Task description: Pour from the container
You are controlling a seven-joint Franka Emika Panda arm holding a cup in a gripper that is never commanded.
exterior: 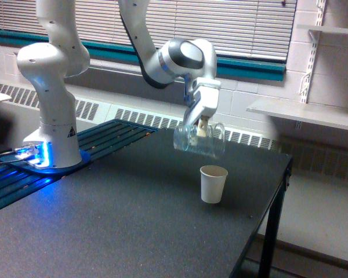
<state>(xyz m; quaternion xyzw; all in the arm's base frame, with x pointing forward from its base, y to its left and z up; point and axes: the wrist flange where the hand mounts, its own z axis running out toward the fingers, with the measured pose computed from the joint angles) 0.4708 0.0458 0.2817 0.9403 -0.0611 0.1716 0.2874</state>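
Note:
The container (198, 141), a clear see-through mug, hangs tipped on its side above the black table (116, 226), its mouth toward the exterior view's right. My gripper (199, 128) is shut on the container from above. A small off-white paper cup (213, 183) stands upright on the table, below and slightly to the right of the container, with a clear gap between them. I cannot tell whether anything is inside the container or the cup.
The arm's white base (50, 139) stands at the exterior view's left beside blue-lit slats (23, 179). The table's right edge (278, 191) drops off close to the paper cup. A wall shelf (307, 113) sits at the right behind the table.

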